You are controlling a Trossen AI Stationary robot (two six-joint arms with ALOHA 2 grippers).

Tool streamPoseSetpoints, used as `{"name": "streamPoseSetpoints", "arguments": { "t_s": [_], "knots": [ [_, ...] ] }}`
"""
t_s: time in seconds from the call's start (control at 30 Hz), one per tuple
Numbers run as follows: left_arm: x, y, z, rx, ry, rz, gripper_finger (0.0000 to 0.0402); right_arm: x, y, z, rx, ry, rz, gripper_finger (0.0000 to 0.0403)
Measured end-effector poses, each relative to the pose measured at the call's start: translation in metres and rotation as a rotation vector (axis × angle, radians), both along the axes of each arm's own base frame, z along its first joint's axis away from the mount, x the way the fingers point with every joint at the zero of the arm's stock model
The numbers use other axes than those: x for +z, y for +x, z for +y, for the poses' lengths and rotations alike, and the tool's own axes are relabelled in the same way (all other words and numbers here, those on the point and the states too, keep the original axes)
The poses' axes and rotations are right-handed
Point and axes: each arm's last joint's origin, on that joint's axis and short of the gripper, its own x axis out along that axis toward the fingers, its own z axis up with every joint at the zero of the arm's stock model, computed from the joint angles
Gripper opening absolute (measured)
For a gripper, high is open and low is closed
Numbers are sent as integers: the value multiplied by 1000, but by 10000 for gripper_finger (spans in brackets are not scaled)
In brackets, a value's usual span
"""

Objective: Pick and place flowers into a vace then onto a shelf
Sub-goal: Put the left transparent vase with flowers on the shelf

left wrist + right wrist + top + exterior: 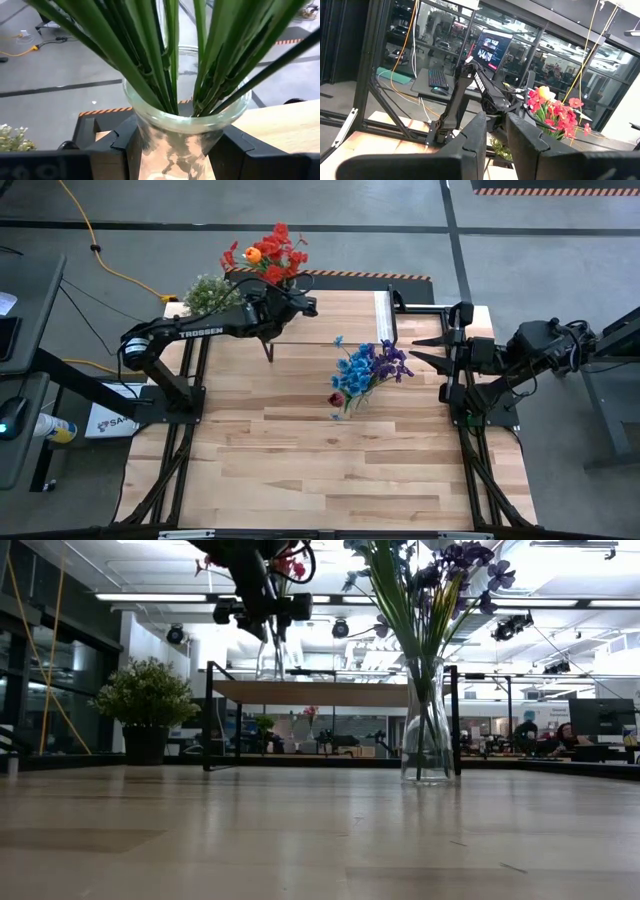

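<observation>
White "TROSSEN" lettering marks the left arm (200,332), whose pincer (175,150) grips a glass vase (182,125) of flowers (268,252).

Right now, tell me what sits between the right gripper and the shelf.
Only the blue-purple bouquet's vase stands left of the right gripper, below the shelf, per high view.

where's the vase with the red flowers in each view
high view: the vase with the red flowers is at the top centre, held by the left end effector over the shelf.
low view: its glass hangs at top centre above the shelf.
left wrist view: the glass neck fills the centre, clamped between the fingers.
right wrist view: red blooms at right of centre.
shared landmark: the potted plant.
</observation>
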Motion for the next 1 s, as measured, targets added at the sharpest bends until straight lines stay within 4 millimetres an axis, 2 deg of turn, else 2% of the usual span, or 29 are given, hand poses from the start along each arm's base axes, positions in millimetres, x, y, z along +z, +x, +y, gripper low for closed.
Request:
{"name": "streamPoseSetpoints", "arguments": {
  "t_s": [0.37, 0.6, 1.0],
  "knots": [
    [-4, -3, -1, 30, -13, 9, 205, 0, 0, 0, 0, -2, 0, 67],
    [-25, -3, -2, 49, -3, -53, 205, 0, 0, 0, 0, -2, 0, 67],
    [-26, 1, -10, 24, -5, -59, 205, 0, 0, -1, -38, -17, 4, 67]
  ]
}}
